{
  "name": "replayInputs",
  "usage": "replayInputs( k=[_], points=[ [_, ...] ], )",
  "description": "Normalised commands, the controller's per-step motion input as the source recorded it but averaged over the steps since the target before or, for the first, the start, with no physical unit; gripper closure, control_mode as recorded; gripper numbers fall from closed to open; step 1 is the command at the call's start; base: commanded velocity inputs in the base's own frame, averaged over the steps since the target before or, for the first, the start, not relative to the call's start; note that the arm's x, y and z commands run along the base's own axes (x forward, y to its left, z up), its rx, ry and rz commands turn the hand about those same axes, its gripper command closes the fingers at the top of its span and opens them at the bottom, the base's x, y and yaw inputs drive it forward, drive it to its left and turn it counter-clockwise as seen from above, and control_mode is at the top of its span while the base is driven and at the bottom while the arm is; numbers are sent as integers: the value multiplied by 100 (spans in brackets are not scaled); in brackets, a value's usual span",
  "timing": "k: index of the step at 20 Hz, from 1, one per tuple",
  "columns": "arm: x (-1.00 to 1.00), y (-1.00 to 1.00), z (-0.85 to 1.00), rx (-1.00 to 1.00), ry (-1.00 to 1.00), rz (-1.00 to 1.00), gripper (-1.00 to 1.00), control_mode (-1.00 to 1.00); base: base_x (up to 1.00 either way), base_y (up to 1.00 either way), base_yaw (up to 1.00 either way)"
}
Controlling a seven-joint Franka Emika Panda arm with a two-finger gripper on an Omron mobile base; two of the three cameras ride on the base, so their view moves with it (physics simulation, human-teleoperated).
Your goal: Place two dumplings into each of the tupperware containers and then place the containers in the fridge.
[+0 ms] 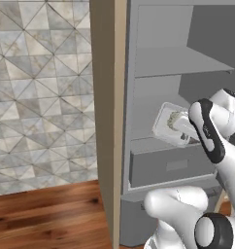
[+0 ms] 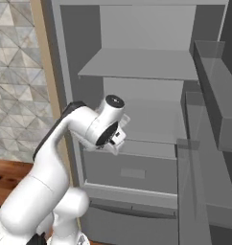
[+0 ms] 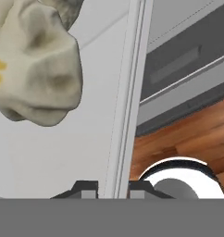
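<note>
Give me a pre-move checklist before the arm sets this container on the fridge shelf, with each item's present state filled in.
1. Grip: gripper shut on the rim of the tupperware container: ok.
2. Contents: a dumpling lies in the container. Whether there are two: cannot tell.
3. Fridge open, shelves reachable: ok.
4. Container over the lower shelf, above the bottom drawer: ok in the left base view.
5. Container level: not ok, it looks tilted in the left base view.
6. Container clear of the shelf surface or already touching: cannot tell.
</note>
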Motion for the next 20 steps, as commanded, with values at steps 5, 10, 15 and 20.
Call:
replayInputs(
  k=[5, 10, 15, 20],
  points=[
    [84, -77, -7, 13, -13, -12, 100, -100, 0, 0, 0],
    [100, -15, 0, 3, -1, 0, 100, -100, 0, 0, 0],
    [100, -66, -10, 2, 2, 0, 100, -100, 0, 0, 0],
    [100, -51, -28, 0, 3, 0, 100, -100, 0, 0, 0]
  ],
)
